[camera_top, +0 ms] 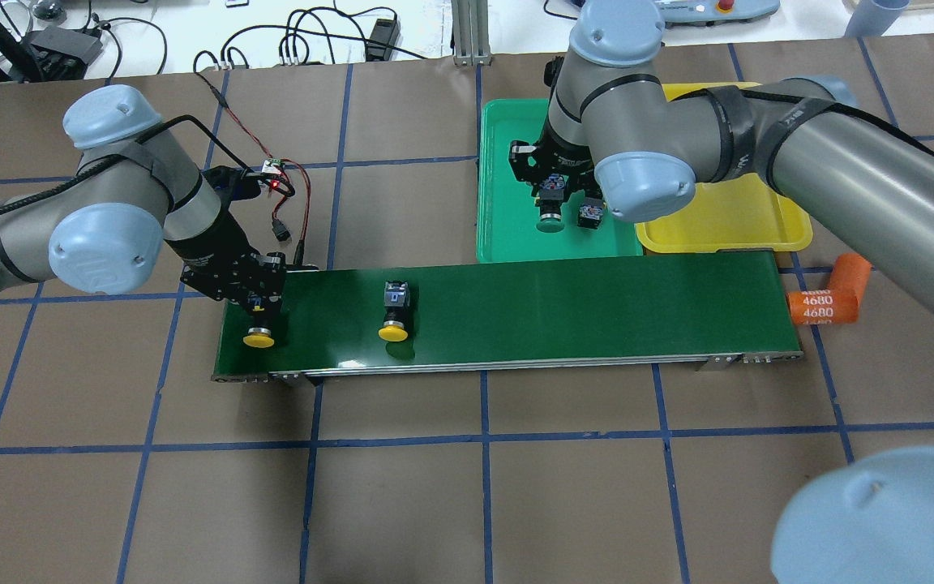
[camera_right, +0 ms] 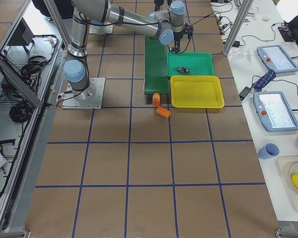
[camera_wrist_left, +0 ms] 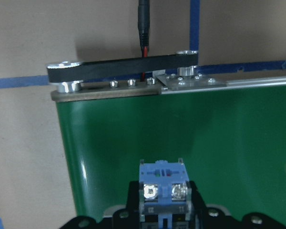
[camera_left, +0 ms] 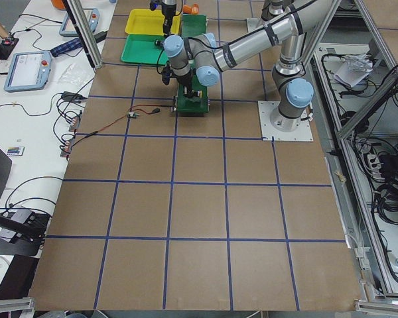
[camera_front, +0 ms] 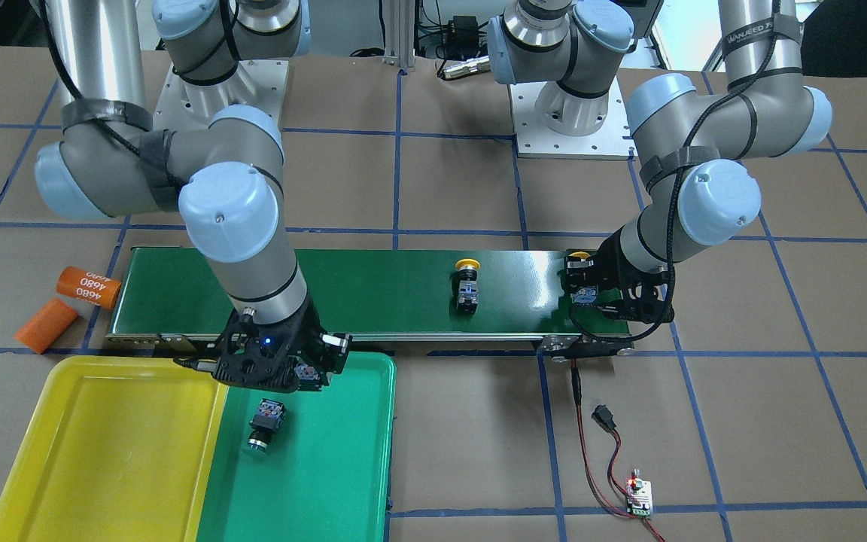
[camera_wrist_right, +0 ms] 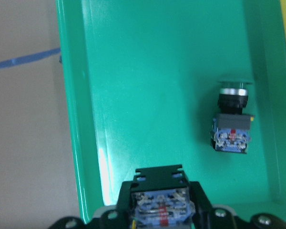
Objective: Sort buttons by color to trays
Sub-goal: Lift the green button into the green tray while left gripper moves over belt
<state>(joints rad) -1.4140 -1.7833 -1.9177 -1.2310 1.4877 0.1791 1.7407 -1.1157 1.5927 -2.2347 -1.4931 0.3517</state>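
My left gripper [camera_front: 591, 295] is at the end of the conveyor belt [camera_front: 388, 286], shut on the blue body of a yellow-capped button [camera_top: 259, 338] that is low on the belt. The left wrist view shows that body [camera_wrist_left: 162, 188] between the fingers. A second yellow-capped button [camera_front: 468, 283] lies on its side mid-belt. My right gripper [camera_front: 299, 373] hovers over the green tray [camera_front: 343, 474], shut on a green-capped button [camera_top: 549, 212]. Another green-capped button [camera_front: 263, 426] lies in that tray and shows in the right wrist view [camera_wrist_right: 232, 119]. The yellow tray [camera_front: 102, 452] beside it holds nothing.
Two orange cylinders [camera_front: 87, 287] [camera_front: 46, 325] lie on the brown table past the belt's far end. A red-and-black wire runs to a small circuit board [camera_front: 638, 497] near my left arm. The arm bases [camera_front: 569, 113] stand behind the belt.
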